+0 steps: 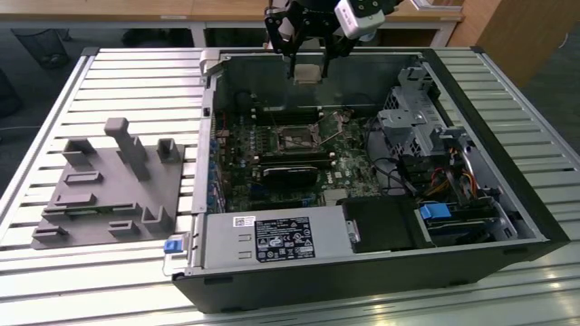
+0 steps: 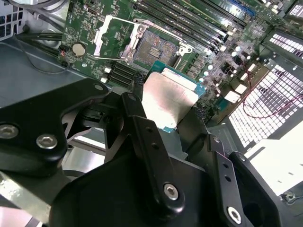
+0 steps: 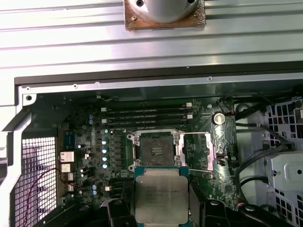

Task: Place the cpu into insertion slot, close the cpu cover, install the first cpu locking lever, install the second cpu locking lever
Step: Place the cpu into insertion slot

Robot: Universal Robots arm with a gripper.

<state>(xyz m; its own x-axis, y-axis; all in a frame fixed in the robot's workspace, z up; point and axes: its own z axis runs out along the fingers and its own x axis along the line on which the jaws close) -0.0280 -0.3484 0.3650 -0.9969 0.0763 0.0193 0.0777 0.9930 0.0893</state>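
We see one slatted metal tabletop (image 1: 136, 75) carrying two large things: one black computer case (image 1: 363, 275) lying on its side with its side panel off, and one grey moulded fixture (image 1: 109, 190) close beside it towards the exterior view's left. The case's open side faces up, so there is free room above its whole interior. Its walls form a raised rim all round.

Inside the case we count one green motherboard (image 1: 349, 173), one silver power supply (image 1: 272, 238) along the near wall, and a bay of drive cages (image 1: 417, 122) with bundled cables at the exterior view's right. On the board, one black heatsink block (image 1: 290, 173) sits just beside the single insertion slot (image 3: 154, 149). Four long memory slots (image 3: 147, 116) run along the slot's other side.

The insertion slot lies bare, its dark centre exposed. The one cpu cover (image 2: 101, 37) is swung open and lies beside the slot, not over it.

The pincer (image 2: 168, 97) hangs over the far part of the case, above the board. Its two black fingers (image 2: 137, 82) are closed onto opposite edges of the one cpu (image 2: 168, 101). The chip is held flat with its grey metal top up, in the air and apart from the slot.
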